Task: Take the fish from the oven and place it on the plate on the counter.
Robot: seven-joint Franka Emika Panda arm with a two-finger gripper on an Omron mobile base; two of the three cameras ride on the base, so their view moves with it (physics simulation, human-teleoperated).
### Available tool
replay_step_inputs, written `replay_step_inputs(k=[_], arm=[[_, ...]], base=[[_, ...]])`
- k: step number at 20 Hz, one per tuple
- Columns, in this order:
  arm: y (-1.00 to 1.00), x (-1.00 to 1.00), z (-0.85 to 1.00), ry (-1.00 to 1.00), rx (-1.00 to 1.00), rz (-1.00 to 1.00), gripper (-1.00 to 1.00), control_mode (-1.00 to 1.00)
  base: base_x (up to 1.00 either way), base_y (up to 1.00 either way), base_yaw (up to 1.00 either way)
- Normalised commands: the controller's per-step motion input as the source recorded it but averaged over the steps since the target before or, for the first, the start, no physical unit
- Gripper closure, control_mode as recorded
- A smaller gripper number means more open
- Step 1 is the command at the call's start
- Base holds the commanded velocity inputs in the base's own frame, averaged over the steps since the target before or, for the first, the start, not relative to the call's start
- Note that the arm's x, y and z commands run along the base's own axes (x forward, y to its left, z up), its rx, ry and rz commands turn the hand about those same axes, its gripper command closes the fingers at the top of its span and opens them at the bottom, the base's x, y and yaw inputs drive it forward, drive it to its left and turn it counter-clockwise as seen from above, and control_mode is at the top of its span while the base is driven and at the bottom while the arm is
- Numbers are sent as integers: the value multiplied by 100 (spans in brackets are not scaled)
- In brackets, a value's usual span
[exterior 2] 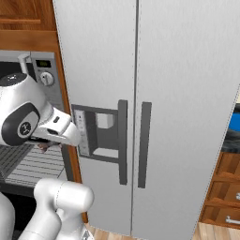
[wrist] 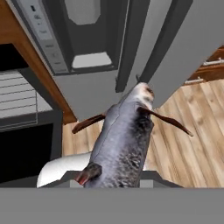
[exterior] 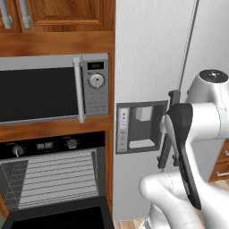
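In the hand view the fish (wrist: 124, 140) sits lowest and nearest, its tail end sunk between the gripper's (wrist: 114, 183) jaws at the bottom edge, so the gripper holds it. Its long axis runs up the frame, head toward upper centre, fins spread left and right. Behind it lie the wood floor (wrist: 183, 144) and the fridge (wrist: 131, 52); the open oven (wrist: 22, 109) is at left. In the right base view a bit of the fish shows at the arm's tip, left of centre, out of the oven. A blue sliver, probably the plate (exterior 2: 234, 123), lies at the far right edge, so the carry likely goes rightward past the fridge.
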Motion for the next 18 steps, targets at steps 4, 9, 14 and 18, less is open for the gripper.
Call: replay_step_inputs(k=[4,9,14,18], arm=[[-36,4,-7,0,0,25,100,-100],[-11,-7,0,0,0,24,100,-100],[-12,-27,-14,0,0,4,100,-100],[0,0,0,0,0,0,100,100]], base=[[0,0,0],[0,0,0],[0,0,0],[-42,-64,0]])
